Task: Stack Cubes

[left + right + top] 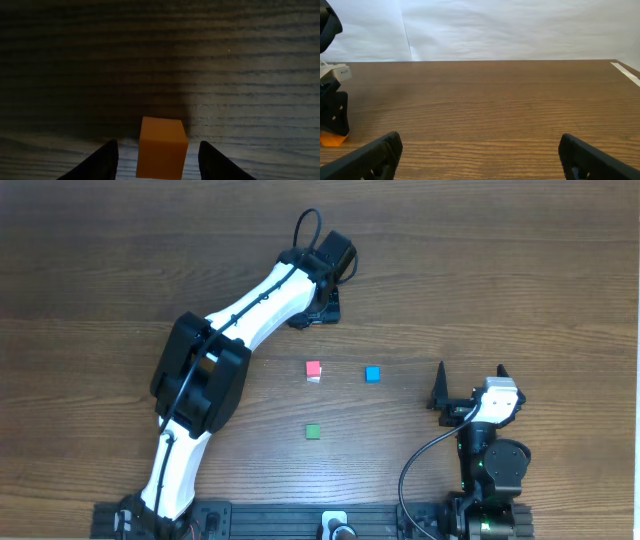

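Orange cube (161, 147) sits on the worktop (520, 260) between the wide-spread fingers of the left tool (158, 155), ungripped. Pink cube (313, 369), blue cube (373, 373) and green cube (313, 432) lie apart mid-worktop. The right tool (471, 380) gapes wide.

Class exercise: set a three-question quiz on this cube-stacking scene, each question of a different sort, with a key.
1. True or false: the orange cube sits on the table between the open fingers of the left gripper.
2. In the top view, which loose cube lies nearest the arms' bases? A) pink B) blue C) green
3. Fill in: the right gripper, open, stands nearest the ____ cube.

Key:
1. True.
2. C, the green cube.
3. Blue: the blue cube.
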Available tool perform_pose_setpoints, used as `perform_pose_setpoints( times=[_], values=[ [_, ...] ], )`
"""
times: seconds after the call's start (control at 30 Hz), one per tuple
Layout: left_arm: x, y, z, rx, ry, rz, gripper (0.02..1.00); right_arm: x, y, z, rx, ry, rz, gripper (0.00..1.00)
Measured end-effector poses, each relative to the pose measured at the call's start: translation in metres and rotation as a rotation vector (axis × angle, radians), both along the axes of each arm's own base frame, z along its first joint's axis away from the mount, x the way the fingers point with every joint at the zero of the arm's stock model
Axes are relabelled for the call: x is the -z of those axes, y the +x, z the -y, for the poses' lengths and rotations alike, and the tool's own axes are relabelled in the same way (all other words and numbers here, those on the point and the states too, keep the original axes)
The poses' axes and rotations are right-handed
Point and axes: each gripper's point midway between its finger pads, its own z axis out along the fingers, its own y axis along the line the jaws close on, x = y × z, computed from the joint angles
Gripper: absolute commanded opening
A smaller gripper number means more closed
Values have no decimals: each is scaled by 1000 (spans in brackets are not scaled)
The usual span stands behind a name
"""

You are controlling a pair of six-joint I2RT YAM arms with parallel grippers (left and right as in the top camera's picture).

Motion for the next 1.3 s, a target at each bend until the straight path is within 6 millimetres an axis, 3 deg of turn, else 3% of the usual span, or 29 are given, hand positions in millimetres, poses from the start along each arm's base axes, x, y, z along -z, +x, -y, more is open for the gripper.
perform_pose_setpoints(
  times=[0.2, 0.63, 1.07, 1.2, 1.3],
  values=[
    [6, -2, 1, 17, -1, -16, 500, 0, 0, 0, 0, 0, 0, 993],
    [7, -3, 2, 27, -7, -24, 233, 0, 0, 0, 0, 0, 0, 993],
    [6, -4, 4, 31, -7, -23, 71, 0, 0, 0, 0, 0, 0, 991],
    [-8, -10, 8, 45, -11, -16, 40, 0, 0, 0, 0, 0, 0, 991],
    [-38, -20, 11, 59, -24, 6, 42, 0, 0, 0, 0, 0, 0, 993]
  ],
)
